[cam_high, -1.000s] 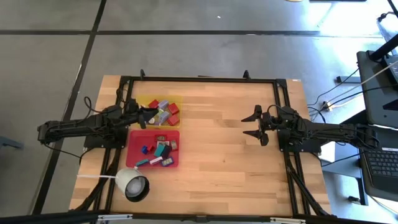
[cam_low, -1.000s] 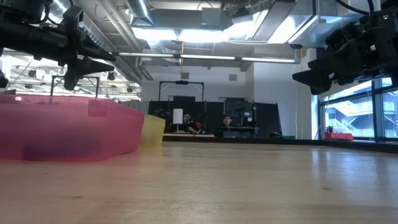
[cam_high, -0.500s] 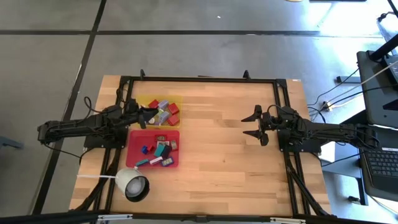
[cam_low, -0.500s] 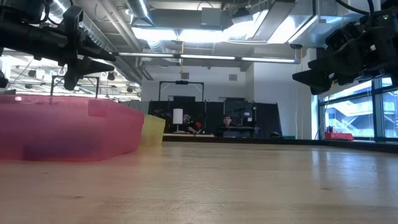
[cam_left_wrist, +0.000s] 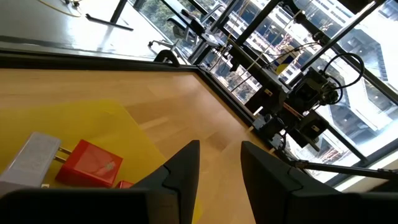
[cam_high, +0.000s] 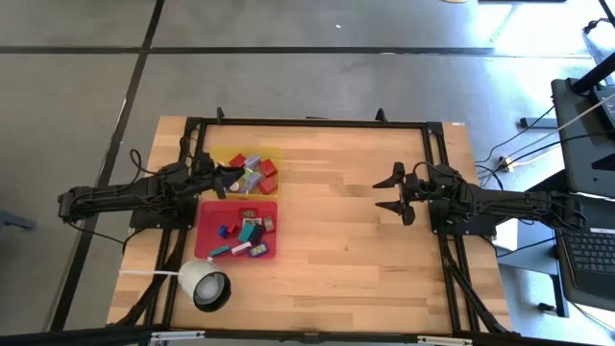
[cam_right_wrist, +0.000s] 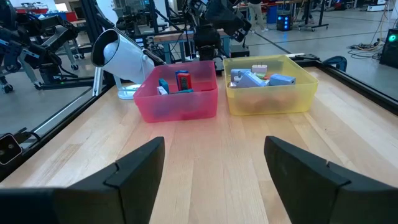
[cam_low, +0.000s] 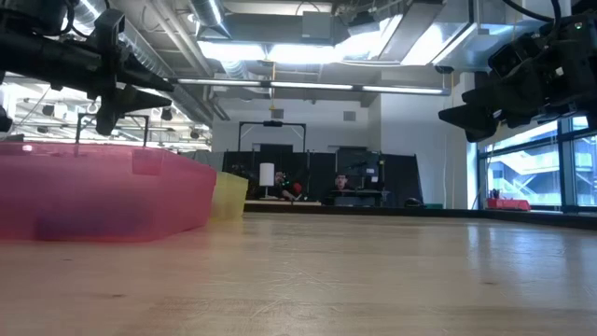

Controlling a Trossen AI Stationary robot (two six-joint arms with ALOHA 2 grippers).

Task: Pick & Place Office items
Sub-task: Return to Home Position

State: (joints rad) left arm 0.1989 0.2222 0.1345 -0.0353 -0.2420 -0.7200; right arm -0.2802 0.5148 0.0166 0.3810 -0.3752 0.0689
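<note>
The office items are small coloured blocks, clips and sticks. One heap (cam_high: 255, 174) lies in the yellow tray (cam_high: 274, 152), another (cam_high: 246, 231) in the red tray (cam_high: 206, 231). My left gripper (cam_high: 233, 175) hovers above the yellow tray's left part, open and holding nothing. In its wrist view my left gripper (cam_left_wrist: 221, 163) looks over a red block (cam_left_wrist: 93, 163) and a grey piece (cam_left_wrist: 34, 158) on the tray's floor. My right gripper (cam_high: 388, 192) waits open above bare wood on the table's right side, raised off the table. Its wrist view sees both trays across the table.
A white round cup-like thing (cam_high: 204, 282) with a cord lies near the table's near-left corner, just past the red tray. A black frame (cam_high: 317, 123) runs around the tabletop. Bare wood (cam_high: 336, 231) spans the table's middle between the trays and my right gripper.
</note>
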